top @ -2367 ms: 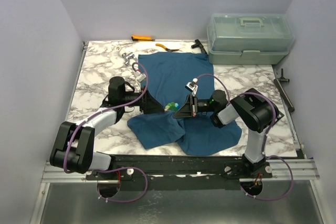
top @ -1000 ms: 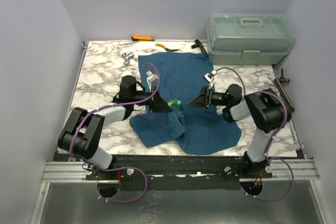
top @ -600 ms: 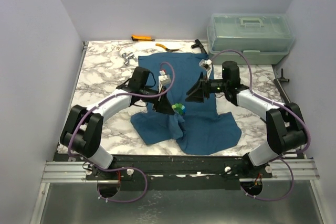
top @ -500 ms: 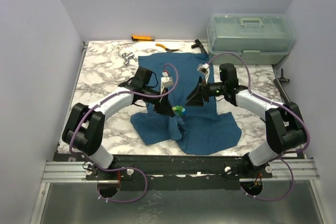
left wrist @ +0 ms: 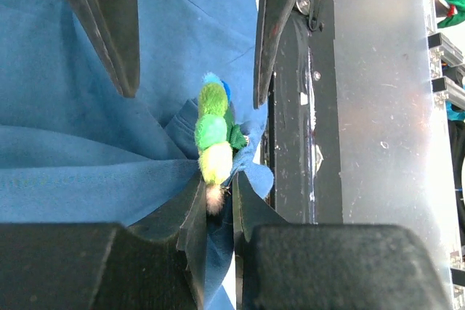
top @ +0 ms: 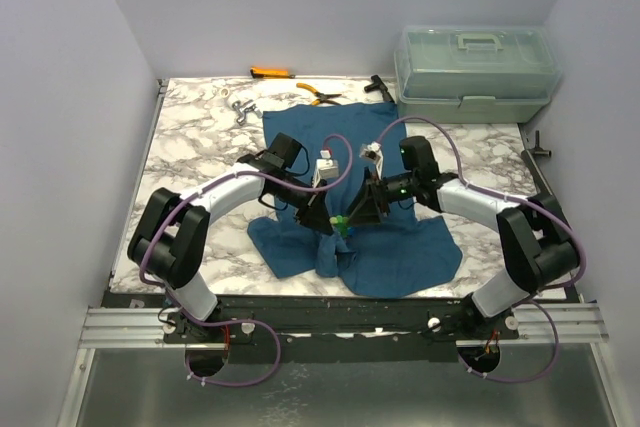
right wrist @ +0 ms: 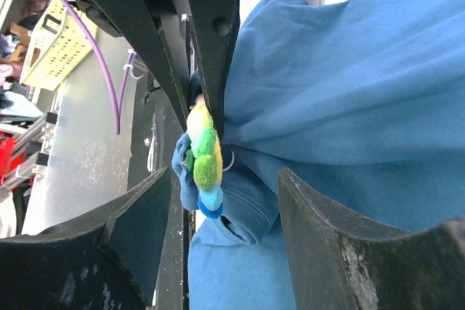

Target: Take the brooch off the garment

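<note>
Nearest the front edge of the bench (top: 190, 147), the dark teal T-shirt (top: 340, 142) lies spread out, its near part rumpled and drawn up into a fold around the middle. On that fold sits the brooch (left wrist: 213, 139), a small caterpillar of green, yellow and blue pom-poms. The left gripper (left wrist: 219, 192) is nearly closed, pinching the cloth right at the brooch's pale end. The right gripper (right wrist: 224, 178) faces it with fingers spread wide, one on each side of the brooch and apart from it. Along the far edge lie orange-handled pliers (top: 322, 95), and at the far right corner stands a pale green toolbox (top: 475, 67).
</note>
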`<state>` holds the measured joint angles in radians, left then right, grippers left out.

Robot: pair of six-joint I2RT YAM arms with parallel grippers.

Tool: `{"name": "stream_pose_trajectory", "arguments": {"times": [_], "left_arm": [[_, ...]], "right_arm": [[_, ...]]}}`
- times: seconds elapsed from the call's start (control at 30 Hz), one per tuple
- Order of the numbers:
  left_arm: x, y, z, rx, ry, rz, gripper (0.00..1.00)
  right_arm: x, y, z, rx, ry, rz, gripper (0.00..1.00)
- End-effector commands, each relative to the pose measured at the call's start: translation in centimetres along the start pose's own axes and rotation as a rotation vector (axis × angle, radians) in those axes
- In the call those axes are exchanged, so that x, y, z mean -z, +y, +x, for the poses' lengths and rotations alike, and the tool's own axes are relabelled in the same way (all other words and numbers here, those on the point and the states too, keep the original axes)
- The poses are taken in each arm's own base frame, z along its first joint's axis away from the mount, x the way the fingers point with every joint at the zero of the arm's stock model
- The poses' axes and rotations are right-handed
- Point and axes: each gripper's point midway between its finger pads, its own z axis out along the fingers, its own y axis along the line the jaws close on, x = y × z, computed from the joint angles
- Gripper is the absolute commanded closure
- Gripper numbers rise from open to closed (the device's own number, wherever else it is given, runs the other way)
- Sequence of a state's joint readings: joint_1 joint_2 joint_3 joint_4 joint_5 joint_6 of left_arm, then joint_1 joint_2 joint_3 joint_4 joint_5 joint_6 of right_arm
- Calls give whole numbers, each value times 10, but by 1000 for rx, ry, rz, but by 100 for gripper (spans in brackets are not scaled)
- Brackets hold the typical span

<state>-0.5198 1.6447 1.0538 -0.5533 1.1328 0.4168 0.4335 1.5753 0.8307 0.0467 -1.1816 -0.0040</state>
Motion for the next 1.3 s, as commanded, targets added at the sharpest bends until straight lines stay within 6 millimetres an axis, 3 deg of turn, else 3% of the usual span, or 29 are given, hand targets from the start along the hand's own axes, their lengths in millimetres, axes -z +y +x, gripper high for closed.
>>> {"name": "stream_pose_trajectory", "arguments": {"times": [0.0,0.13,0.33,0.53,0.7,0.77,0.83,0.93,1.27], "left_arm": [[-1,-1,-7,-30,1,18,100],[-2,0,-7,-25,0,26,100],[-3,1,-7,-22,1,34,100],[-5,3,-6,-19,1,40,100],[-2,4,-10,-12,-7,33,98],[2,5,-14,4,-22,36,91],[8,8,-18,33,-46,38,73],[20,12,-21,71,-88,36,58],[67,48,-33,188,-334,-136,50]], "right_arm": [[-11,6,9,-43,0,-54,37],[-19,9,12,-60,3,-72,40],[-24,6,15,-64,13,-65,53],[-32,5,19,-63,33,-57,61],[-32,4,19,-59,33,-48,81],[-32,6,17,-54,30,-51,92],[-31,5,13,-53,10,-27,99],[-29,4,5,-41,-44,17,99],[-22,-3,-22,-84,-255,80,99]]}}
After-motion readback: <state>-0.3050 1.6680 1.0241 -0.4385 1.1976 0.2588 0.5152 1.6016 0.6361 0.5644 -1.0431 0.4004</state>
